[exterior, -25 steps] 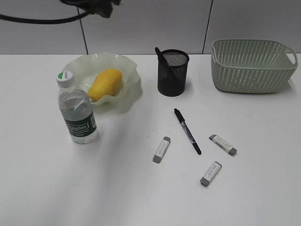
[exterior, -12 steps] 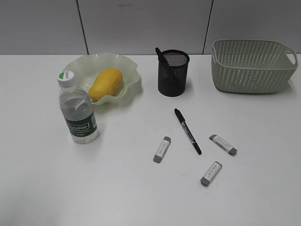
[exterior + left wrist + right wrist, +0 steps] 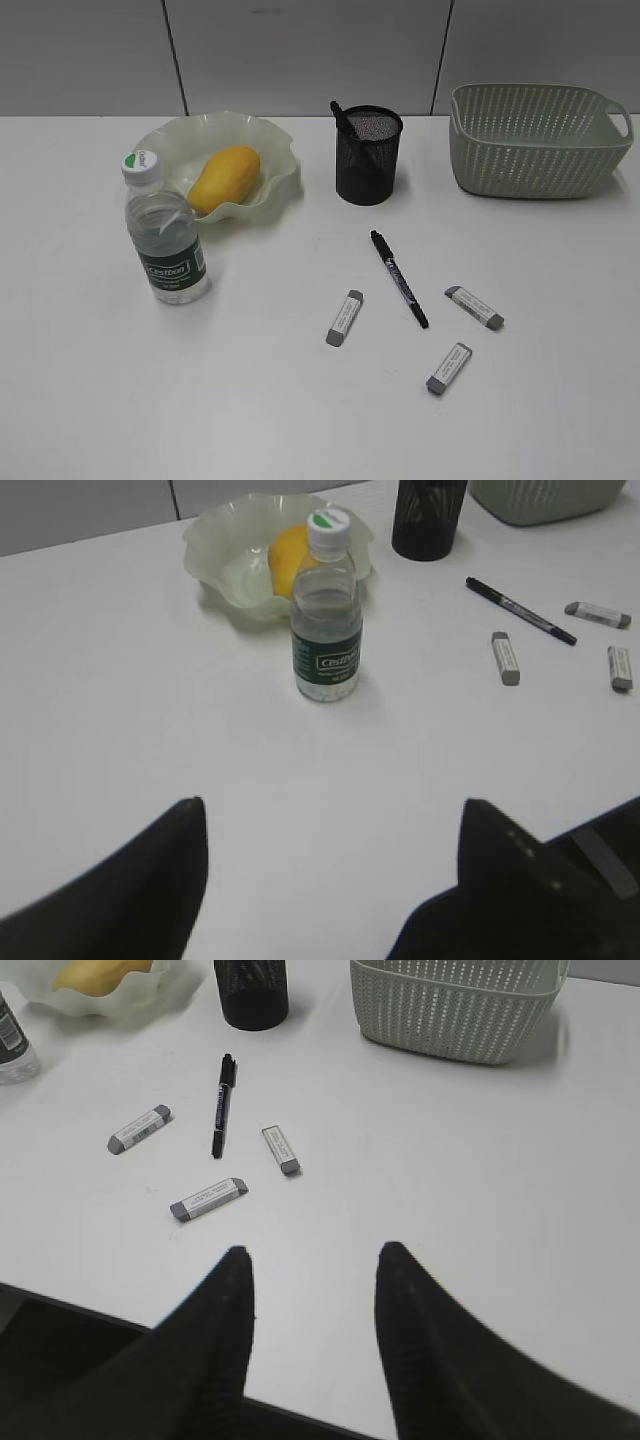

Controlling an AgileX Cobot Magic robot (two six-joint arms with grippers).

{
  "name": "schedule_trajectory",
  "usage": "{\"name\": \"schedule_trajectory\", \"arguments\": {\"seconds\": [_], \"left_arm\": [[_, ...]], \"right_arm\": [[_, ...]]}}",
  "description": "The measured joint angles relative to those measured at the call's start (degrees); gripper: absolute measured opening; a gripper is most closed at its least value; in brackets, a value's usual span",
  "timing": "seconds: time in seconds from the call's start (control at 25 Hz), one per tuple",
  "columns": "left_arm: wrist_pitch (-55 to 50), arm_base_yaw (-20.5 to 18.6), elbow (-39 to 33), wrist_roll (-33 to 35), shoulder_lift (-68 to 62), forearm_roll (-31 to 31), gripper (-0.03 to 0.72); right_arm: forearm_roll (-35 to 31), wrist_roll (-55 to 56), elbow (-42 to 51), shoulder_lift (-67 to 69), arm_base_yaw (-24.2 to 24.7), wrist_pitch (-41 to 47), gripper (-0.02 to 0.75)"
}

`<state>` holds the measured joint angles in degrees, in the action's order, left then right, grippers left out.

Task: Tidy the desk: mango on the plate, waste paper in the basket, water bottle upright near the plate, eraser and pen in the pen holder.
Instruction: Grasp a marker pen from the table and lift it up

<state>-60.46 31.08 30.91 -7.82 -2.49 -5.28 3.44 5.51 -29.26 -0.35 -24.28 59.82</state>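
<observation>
The mango [image 3: 224, 178] lies in the wavy pale green plate [image 3: 275, 140]. Just in front of the plate the water bottle [image 3: 165, 235] stands upright. One dark pen leans inside the black mesh pen holder [image 3: 367, 155]. Another pen [image 3: 399, 278] lies flat on the desk [image 3: 200, 400], with three erasers [image 3: 344, 318] [image 3: 474, 307] [image 3: 449, 368] around it. The basket [image 3: 535, 140] stands at the back right. No waste paper shows. My left gripper [image 3: 332, 801] hangs open over bare desk, well short of the bottle [image 3: 327, 630]. My right gripper [image 3: 315, 1248] is open and empty near the front edge, short of the erasers [image 3: 208, 1199].
A grey panelled wall runs behind the desk. Neither arm appears in the exterior view. The desk's front edge shows under my right gripper's fingers [image 3: 225, 1310].
The dark arm and cable at the exterior view's top left, and their shadow over the plate, have left the frame. Nothing on the desk has moved.
</observation>
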Motion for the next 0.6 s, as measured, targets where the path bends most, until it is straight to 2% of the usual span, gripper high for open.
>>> {"name": "schedule_trajectory", "arguments": {"seconds": [0.24,0.32,0.44,0.6], "left_arm": [[0.0,-0.46,0.0,-0.09,1.34,0.06,0.571],[-0.01,-1.92,0.0,-0.12,2.58,0.13,0.571],[-0.07,-6.72,0.0,-0.12,2.84,0.13,0.571],[-0.01,-13.97,0.0,-0.12,2.84,0.13,0.571]], "right_arm": [[0.0,0.0,-1.24,7.55,0.0,-4.98,0.33],[0.0,0.0,-1.24,17.87,0.0,-9.03,0.33],[-0.4,-0.12,-3.59,38.13,0.0,-17.19,0.33],[-2.36,-0.24,-14.4,67.67,-0.42,-23.24,0.33]]}}
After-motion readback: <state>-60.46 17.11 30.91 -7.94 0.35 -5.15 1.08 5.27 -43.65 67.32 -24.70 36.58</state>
